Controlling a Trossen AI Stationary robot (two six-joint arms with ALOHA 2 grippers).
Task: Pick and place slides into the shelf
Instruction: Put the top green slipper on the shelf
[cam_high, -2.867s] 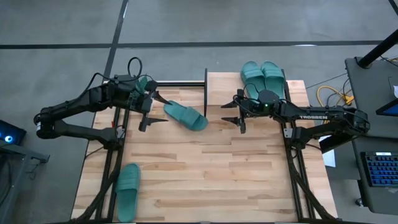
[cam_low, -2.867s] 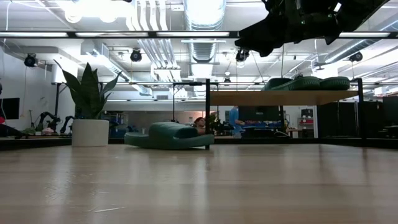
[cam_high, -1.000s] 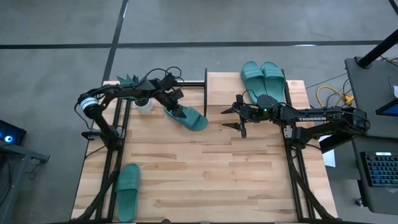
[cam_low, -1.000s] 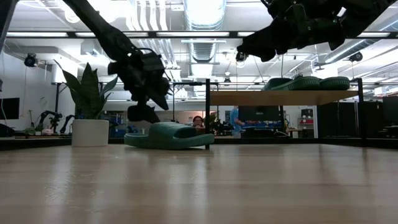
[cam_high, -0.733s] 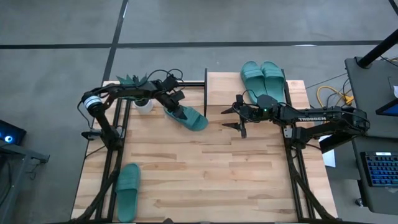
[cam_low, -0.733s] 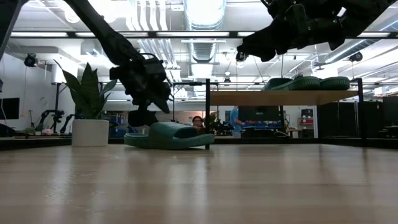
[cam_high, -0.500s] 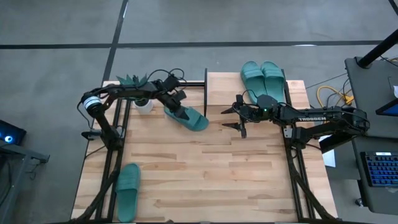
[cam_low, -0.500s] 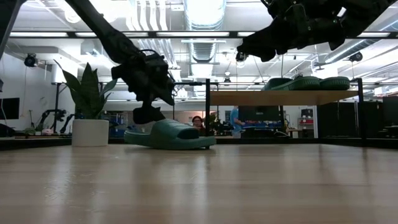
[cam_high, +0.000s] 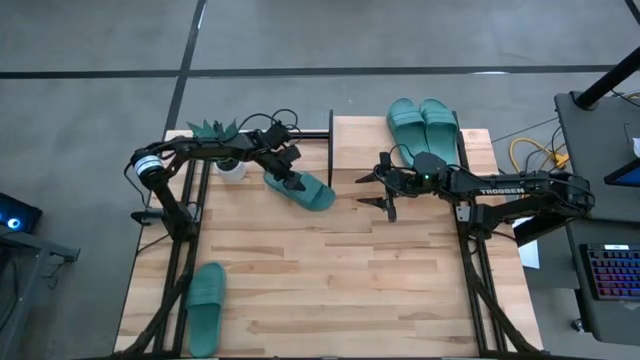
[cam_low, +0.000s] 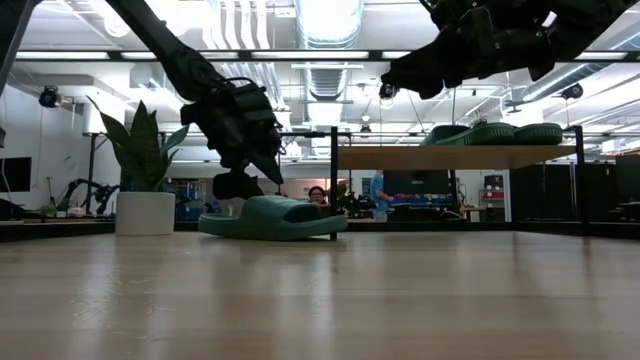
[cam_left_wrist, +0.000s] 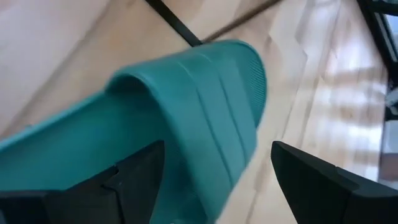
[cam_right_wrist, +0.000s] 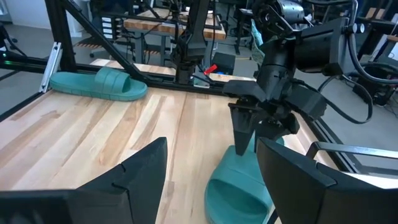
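On top of the shelf (cam_high: 400, 135), at the table's far edge, two teal slides (cam_high: 424, 122) lie side by side, so the task looks about half done. Two more remain on the table (cam_high: 330, 270): one slide (cam_high: 300, 187) lies aslant near the shelf's left post, and another (cam_high: 205, 294) sits well apart at the near left corner. The left pincer (cam_high: 289, 178) reaches down over the heel end of the aslant slide with its jaws spread wide astride the sole, not closed on it; from the pictures this appears to be the start of the third pick. The right pincer (cam_high: 385, 188) hangs above the table just in front of the shelf, jaws wide and holding nothing. The table is pale butcher-block wood carried on a black frame, with a small spiky plant in a white pot (cam_low: 146, 190) at its far left corner. Beyond it the low view shows a bright workshop with ceiling ducts and strip lights, more benches, and a person (cam_low: 318, 196) seated far back.
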